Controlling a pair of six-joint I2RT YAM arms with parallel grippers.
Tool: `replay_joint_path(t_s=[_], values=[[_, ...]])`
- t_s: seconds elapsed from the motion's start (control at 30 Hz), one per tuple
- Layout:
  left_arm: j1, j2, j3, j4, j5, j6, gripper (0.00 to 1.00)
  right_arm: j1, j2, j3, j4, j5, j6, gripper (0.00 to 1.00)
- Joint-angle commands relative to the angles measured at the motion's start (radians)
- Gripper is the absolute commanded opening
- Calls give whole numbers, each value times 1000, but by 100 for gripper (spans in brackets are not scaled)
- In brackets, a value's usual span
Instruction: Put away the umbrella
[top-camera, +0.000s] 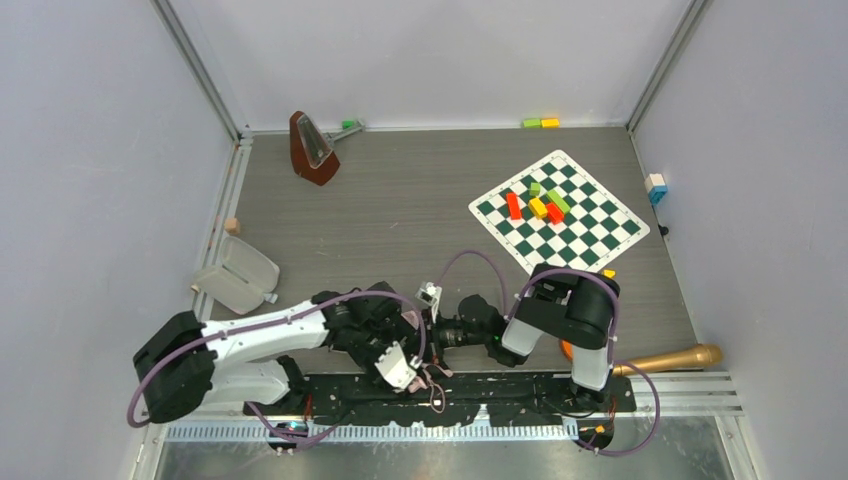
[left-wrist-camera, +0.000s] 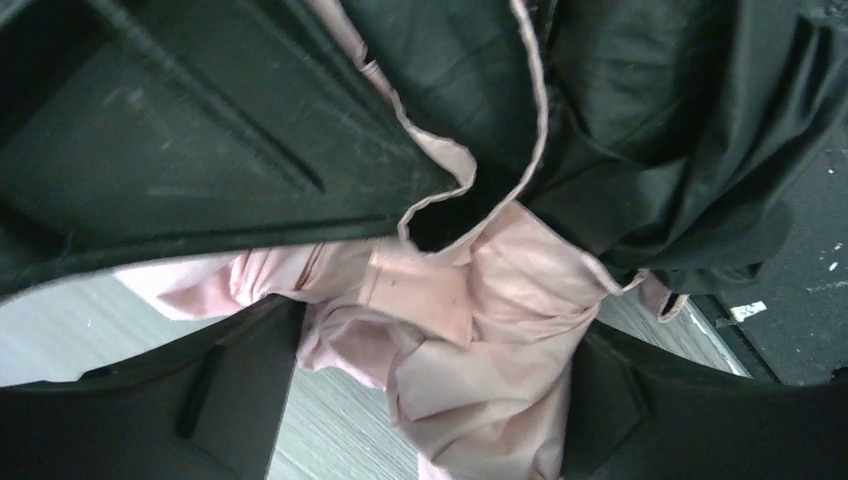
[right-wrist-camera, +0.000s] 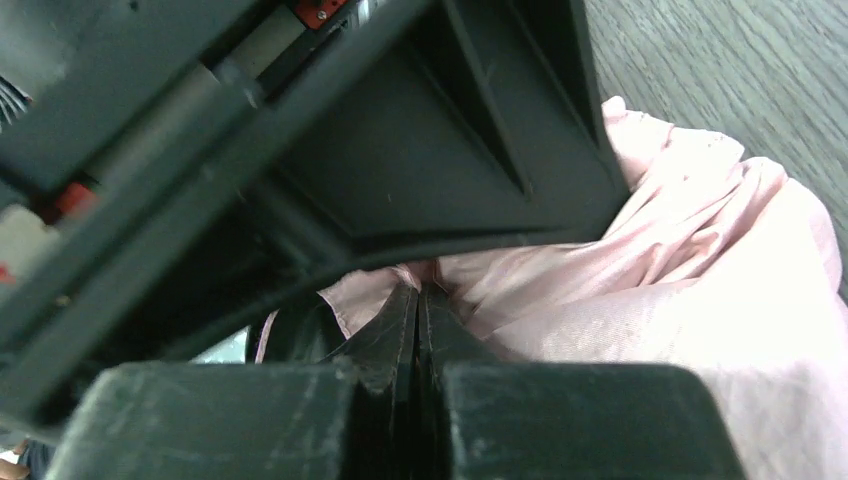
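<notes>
The umbrella (left-wrist-camera: 450, 330), mid-frame, looks light, limp and slippery, so its ribs or handle suit gripping better. The left gripper (left-wrist-camera: 360, 250) gapes around the fabric; the right gripper (right-wrist-camera: 420, 300) is pinched together.

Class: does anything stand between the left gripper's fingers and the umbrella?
Nothing visible does. The left gripper is open, and the umbrella, its pink and black fabric bunched, lies directly between its fingers, with no other object intervening.

One camera sits high up behind the arms (top-camera: 270, 335) and looks down on the whole table (top-camera: 400, 200). The other two ride on the wrists and look from very close at the umbrella (left-wrist-camera: 450, 330) cloth. All three see that cloth.
</notes>
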Motion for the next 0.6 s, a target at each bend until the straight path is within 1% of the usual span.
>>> replay_joint_path(t_s=[0.0,0.03,0.07,0.1,0.13,0.23,0.3,0.37,0.43,0.47,0.53,0.57], values=[[-53,126,78,-17,73,9,72,0,22,-55,-277,18,-71,6],[-67,148,95,-34,79,7,51,0,19,-57,-277,19,-71,6],[-84,163,101,-23,69,-12,25,0,11,-61,-276,24,-72,6],[-101,175,105,-9,53,-37,4,-1,3,-65,-275,29,-72,6],[-111,181,107,-8,45,-51,0,-1,-2,-75,-268,37,-73,6],[-125,176,103,-18,60,-72,0,-1,-40,-98,-246,51,-71,6],[-139,161,112,-29,71,-111,0,-4,-83,-140,-202,81,-59,6],[-159,153,128,-59,72,-136,0,-29,-133,-218,-139,100,-33,6],[-183,147,126,-68,56,-172,0,-81,-182,-276,4,63,14,6],[-191,142,124,-64,48,-196,0,-120,-201,-292,28,27,47,6],[-205,135,126,-55,45,-238,0,-164,-313,-312,32,-11,78,6],[-209,135,132,-50,48,-270,0,-170,-350,-306,-32,-17,78,6]])
